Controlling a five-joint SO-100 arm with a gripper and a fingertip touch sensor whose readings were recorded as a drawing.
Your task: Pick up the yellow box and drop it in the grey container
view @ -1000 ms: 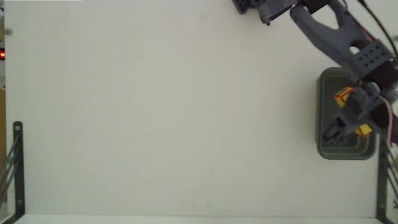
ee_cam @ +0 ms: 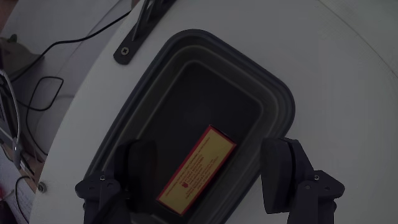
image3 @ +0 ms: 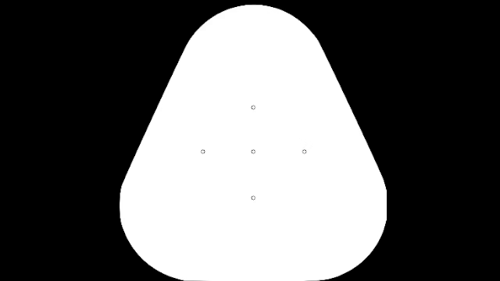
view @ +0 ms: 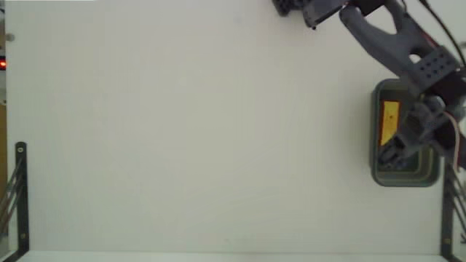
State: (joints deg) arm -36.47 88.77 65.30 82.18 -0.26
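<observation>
The yellow box (ee_cam: 198, 168) lies flat on the floor of the grey container (ee_cam: 280, 93), seen from above in the wrist view; its red-edged face points up. In the fixed view the yellow box (view: 389, 121) rests against the left side of the grey container (view: 380, 175) at the table's right edge. My gripper (ee_cam: 208, 165) hangs over the container, open, its two dark fingers (ee_cam: 283, 171) spread either side of the box and apart from it. In the fixed view the gripper (view: 403, 149) partly hides the container's inside.
A black metal bracket (view: 21, 196) stands at the left table edge and another bracket (view: 448, 218) at the right, close below the container. Cables (ee_cam: 37, 68) run beyond the table's rounded edge. The arm's base (view: 306, 9) sits at the top.
The yellow box left the gripper's fingers and dropped into the container, where it now lies flat. The gripper opened and stayed over the container.
</observation>
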